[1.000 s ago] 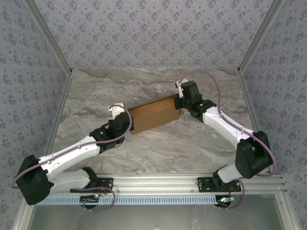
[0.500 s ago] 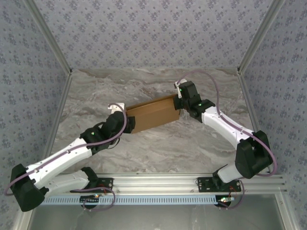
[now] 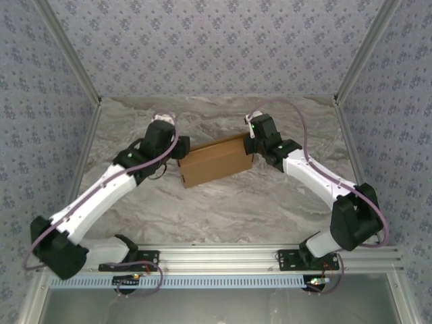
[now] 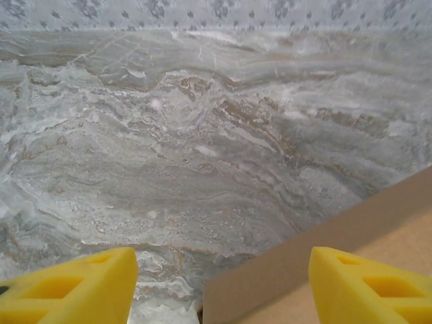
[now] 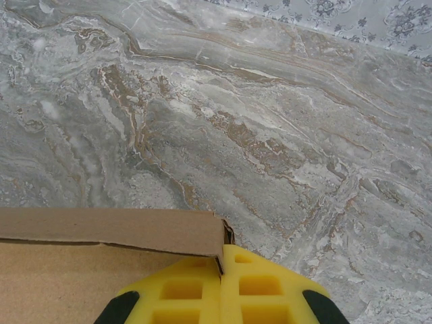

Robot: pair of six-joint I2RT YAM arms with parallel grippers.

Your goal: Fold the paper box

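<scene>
The left fingers (image 4: 74,283) are released; the box (image 3: 216,162), pinched only between the right fingers (image 5: 182,293), may pivot and unfold.

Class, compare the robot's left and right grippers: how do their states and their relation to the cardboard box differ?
The left gripper stands open; the right gripper is shut. The left gripper straddles a corner of the paper box without gripping; the right gripper pinches the paper box's wall at another corner. Both have yellow fingers.
</scene>
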